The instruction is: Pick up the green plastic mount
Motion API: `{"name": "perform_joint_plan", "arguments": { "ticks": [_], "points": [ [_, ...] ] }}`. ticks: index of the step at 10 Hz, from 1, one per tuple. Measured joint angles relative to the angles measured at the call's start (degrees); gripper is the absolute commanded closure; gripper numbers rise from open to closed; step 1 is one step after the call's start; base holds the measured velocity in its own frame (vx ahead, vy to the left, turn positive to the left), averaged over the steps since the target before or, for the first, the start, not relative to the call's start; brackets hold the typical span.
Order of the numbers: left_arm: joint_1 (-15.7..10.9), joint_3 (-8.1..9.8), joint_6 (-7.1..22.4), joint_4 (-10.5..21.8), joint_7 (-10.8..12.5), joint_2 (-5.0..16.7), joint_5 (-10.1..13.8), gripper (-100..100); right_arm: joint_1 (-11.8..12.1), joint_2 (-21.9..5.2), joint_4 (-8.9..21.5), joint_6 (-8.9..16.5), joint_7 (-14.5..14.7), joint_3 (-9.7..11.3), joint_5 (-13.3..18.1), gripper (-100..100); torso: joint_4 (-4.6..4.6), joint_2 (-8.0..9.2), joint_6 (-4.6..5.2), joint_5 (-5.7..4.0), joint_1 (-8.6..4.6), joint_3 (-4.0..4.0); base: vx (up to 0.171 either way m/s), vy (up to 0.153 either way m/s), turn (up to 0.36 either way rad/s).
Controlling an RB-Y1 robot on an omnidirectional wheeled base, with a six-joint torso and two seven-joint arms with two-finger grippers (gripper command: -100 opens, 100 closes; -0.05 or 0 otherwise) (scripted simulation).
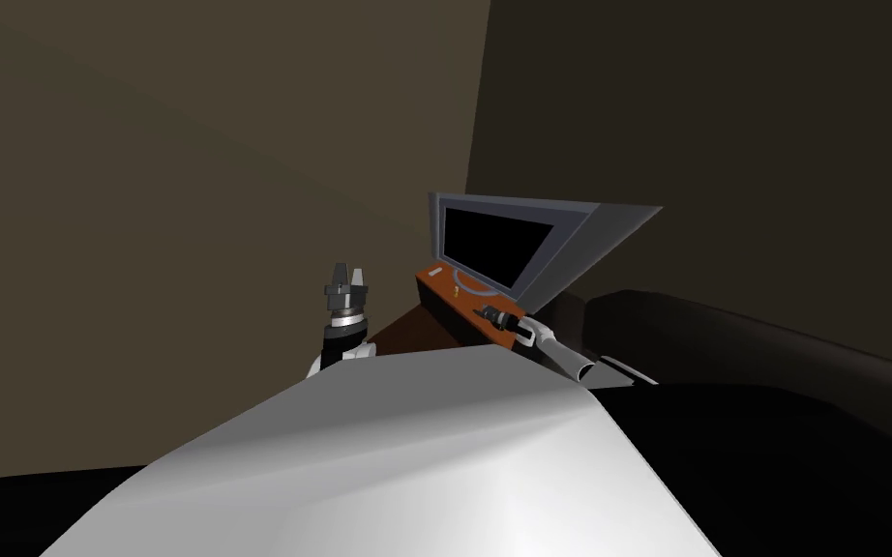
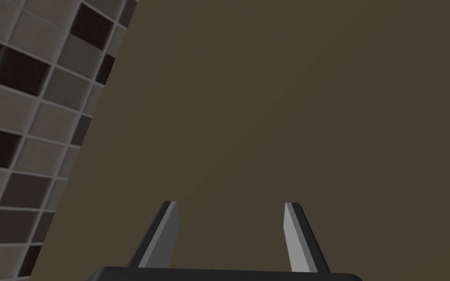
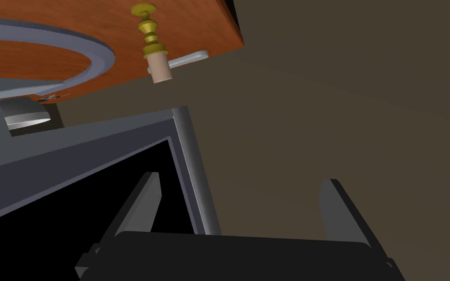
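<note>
Your right tool (image 3: 241, 180), fingers apart, hangs beside the monitor (image 3: 72, 146) on the wooden table (image 3: 204, 24), apart from a brass candlestick (image 3: 150, 36) and the small light grey bar (image 3: 188, 58) near it, which may be the mount, though you cannot tell; your left tool (image 2: 231, 205), also apart, is raised.

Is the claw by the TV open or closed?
Open: the right gripper has its two fingers standing wide apart, gripping nothing.
</note>
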Motion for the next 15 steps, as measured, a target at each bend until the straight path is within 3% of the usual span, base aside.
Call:
{"name": "perform_joint_plan", "arguments": {
  "ticks": [3,8,10,11,12,14,15],
  "points": [
    [0.0,0.0,0.0,0.0,0.0,0.0,0.0,0,0.71,-2.43,4.09,1.86,1.56,2.29,2.7,-100,0.01,0.05,0.02,0.0,0.02,0.02,0.017,-0.06,0.109],
    [0.01,0.0,0.0,0.0,0.0,0.0,0.0,0,0.61,-3.5,10.41,3.59,3.46,5.03,5.79,-100,0.02,0.06,0.03,0.02,0.11,0.03,0.013,-0.049,0.128],
    [0.0,0.0,0.0,0.0,0.0,0.0,0.0,0,0.21,-3.14,15.05,4.06,4.78,6.64,7.68,-100,0.01,0.01,0.01,0.0,0.02,0.01,0.016,-0.084,0.221],
    [0.01,0.01,0.0,0.0,0.0,0.0,0.0,0,1.13,-3.87,15.55,5.07,5.16,7.49,8.66,-100,0.01,0.05,0.04,-0.01,-0.05,0.03,0.005,-0.1,0.18],
    [0.01,0.01,0.0,0.0,0.0,0.0,0.0,0,0.76,-2.69,18.99,5.47,6.34,8.27,9.76,-100,0.01,0.05,0.03,-0.04,-0.08,0.03,0.007,-0.066,0.081],
    [0.0,0.0,0.0,0.0,0.0,0.0,0.0,0,3.13,-4.81,17.12,7.75,5.77,9.78,11.19,-100,0.02,0.05,0.02,0.01,0.03,0.03,0.008,-0.064,0.183],
    [0.01,0.01,0.0,0.0,0.0,0.0,0.0,0,3.47,-4.74,17.78,8.49,5.91,10.28,11.78,-100,0.01,0.05,0.05,0.0,0.06,0.03,-0.002,-0.026,-0.017]
  ]
}}
